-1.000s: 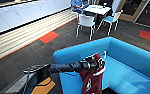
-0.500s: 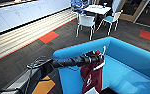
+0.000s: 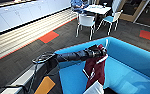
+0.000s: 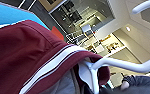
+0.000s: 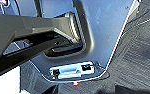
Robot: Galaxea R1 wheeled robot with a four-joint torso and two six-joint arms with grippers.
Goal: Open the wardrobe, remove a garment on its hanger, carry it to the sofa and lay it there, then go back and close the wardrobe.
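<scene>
Jacket (image 3: 94,70) is being held up over the sofa (image 3: 131,72), hanging by a white hanger (image 4: 121,66) from the left gripper (image 3: 101,52). Maroon body is being let hang down over the blue seat, with a white sleeve (image 3: 94,88) showing at the lower end. In the left wrist view, the maroon fabric (image 4: 28,57) with its white-striped collar (image 4: 53,65) is being seen close up, the hanger's neck sitting in the collar and its arm running out to the side. Left gripper is being kept clamped on the hanger at the top of the jacket; the left arm (image 3: 73,56) is being stretched out across the sofa's near corner. Right gripper's state cannot be told; in the right wrist view, robot body panels (image 5: 96,37) and dark carpet (image 5: 141,55) are being shown. Beyond the sofa, white chairs (image 3: 87,22) with blue seats are being seen around a table (image 3: 97,9), with orange floor patches (image 3: 49,36) on the carpet and white cabinets (image 3: 21,13) along the wall.
</scene>
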